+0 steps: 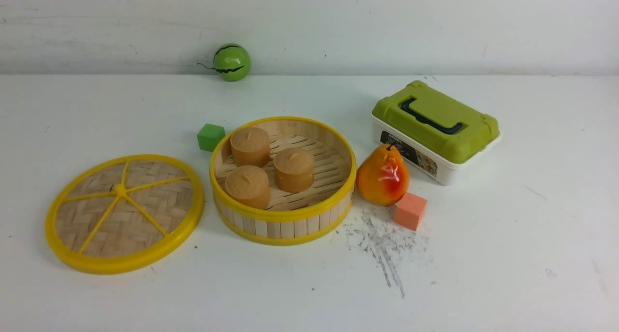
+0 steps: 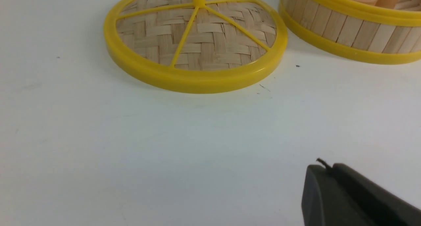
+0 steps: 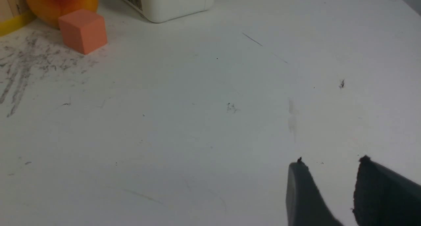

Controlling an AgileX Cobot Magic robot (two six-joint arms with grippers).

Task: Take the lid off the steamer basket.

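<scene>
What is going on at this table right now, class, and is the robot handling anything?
Nothing is being handled. The lid lies flat on the table, to the left of the open steamer basket, apart from it. Three brown buns sit in the basket. The left gripper has its jaws shut and empty, above bare table short of the lid. The right gripper has its jaws open and empty, away from the pear, orange cube and green-lidded box.

Bright, even light throughout; soft, faint shadows lie under things on the white bench. Wrist views look slightly soft, with no strong glare.
</scene>
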